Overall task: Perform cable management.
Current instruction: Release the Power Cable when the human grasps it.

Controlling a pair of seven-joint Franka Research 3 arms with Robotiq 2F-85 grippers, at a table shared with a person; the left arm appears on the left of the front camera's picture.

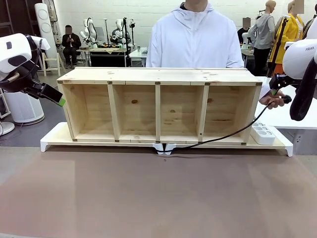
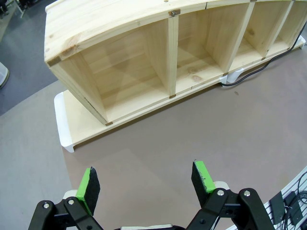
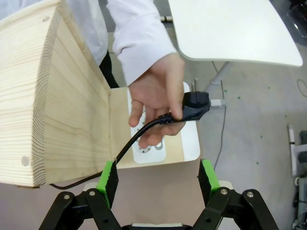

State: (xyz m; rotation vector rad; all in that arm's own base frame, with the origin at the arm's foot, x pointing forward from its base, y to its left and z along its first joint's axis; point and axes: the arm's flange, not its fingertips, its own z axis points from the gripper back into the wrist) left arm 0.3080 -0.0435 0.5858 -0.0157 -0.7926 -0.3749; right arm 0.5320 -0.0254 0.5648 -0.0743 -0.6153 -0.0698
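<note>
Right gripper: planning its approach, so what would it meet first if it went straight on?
Probably the person's hand holding the cable by its plug, just ahead of the open right gripper; depth is unclear.

- The place is a robotics lab: more white robot arms [image 1: 90,30] stand on a far counter [image 1: 101,50].
- A seated person [image 1: 71,43] waits beside it.
- White walls and grey flooring [image 1: 29,130] surround a brown-topped counter [image 1: 158,193].

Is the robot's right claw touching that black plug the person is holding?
Apart. The right wrist view shows the right end effector open, with clear space between its pads and the plug, which the person's hand holds.
</note>
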